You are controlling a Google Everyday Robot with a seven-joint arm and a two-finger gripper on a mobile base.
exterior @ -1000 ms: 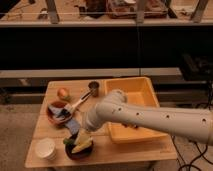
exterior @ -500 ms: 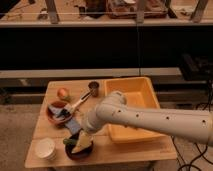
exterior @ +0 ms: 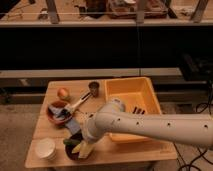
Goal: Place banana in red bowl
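A: Where is the banana (exterior: 77, 148)?
B: Small, yellow, lying in the dark bowl (exterior: 69, 154), right beside the gripper (exterior: 86, 149) hanging over it.
A: The red bowl (exterior: 51, 116)?
B: Round, upright, farther back from the gripper.

The arm (exterior: 150, 125) comprised smooth white rounded links with a row of small dark holes. Its pale gripper (exterior: 85, 148) terminated the arm above the dark bowl (exterior: 69, 151).

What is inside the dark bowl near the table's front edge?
A banana and a dark green vegetable lie in the dark bowl. The gripper hangs over the bowl's right side, beside the banana, and covers anything that lies under it.
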